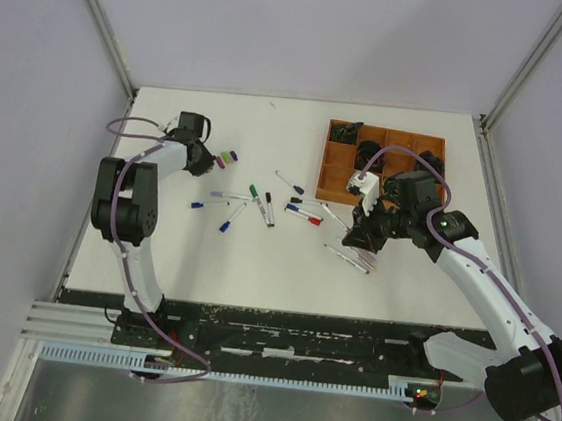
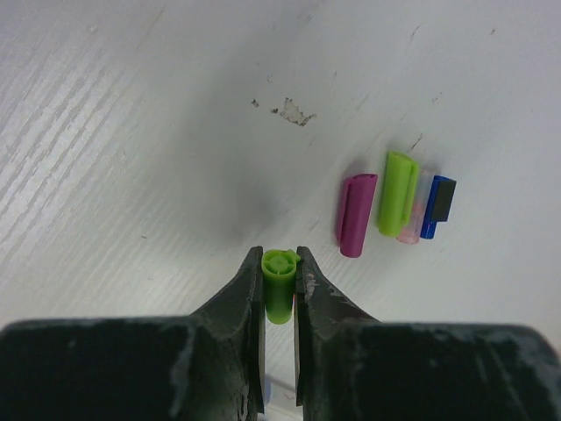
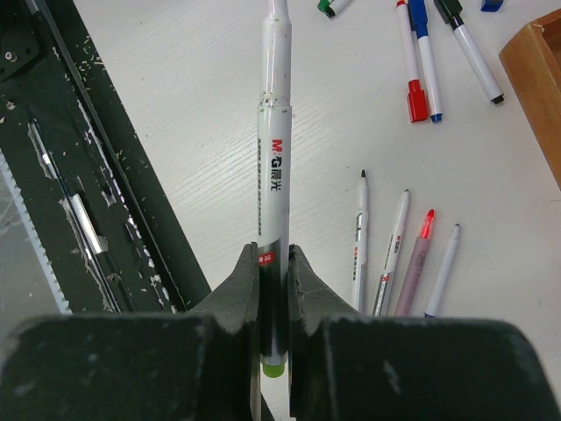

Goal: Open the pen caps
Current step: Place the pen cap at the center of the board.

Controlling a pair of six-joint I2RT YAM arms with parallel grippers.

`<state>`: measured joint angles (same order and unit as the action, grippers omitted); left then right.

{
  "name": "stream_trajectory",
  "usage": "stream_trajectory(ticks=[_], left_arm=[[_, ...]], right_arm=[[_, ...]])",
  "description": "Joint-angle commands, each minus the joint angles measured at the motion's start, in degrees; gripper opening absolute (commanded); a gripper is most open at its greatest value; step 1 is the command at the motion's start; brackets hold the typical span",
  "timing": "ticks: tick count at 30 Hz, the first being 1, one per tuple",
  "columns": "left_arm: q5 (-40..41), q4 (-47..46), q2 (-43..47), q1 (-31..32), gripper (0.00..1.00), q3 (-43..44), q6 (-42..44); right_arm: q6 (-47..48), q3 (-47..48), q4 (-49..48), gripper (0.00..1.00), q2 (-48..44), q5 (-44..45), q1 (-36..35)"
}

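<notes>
Left wrist: left hand (image 2: 279, 256) clamps green cap (image 2: 279, 288).

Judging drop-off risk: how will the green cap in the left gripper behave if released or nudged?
The green cap looks round and stubby, so it may roll on the smooth table. Small thin plastic: probably very light, easily flicked. The left gripper pinches only its sides, so it could slip.
</notes>
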<state>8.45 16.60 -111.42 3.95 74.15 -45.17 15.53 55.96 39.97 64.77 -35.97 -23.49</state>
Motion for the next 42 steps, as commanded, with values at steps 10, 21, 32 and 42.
stream_trajectory(ticks=[10, 21, 32, 42], left_arm=[[-2.16, 3.57, -6.1, -0.86, 0.18, 7.85, 3.07], [-3.32, 3.7, -5.84, -1.14, 0.34, 7.71, 2.89], [-3.35, 3.7, -4.55, -1.22, 0.4, 7.76, 2.97], [-3.9, 3.79, 0.5, -1.22, 0.48, 6.91, 3.2]], right_arm=[[0.58, 2.39, -0.54, 0.03, -0.23, -0.93, -0.07], [0.63, 2.39, -0.48, 0.03, -0.35, -1.04, -0.06], [0.69, 2.39, -0.4, 0.03, -0.16, -1.22, -0.15], [2.61, 2.56, 0.56, 0.03, 1.46, 0.65, -0.87]])
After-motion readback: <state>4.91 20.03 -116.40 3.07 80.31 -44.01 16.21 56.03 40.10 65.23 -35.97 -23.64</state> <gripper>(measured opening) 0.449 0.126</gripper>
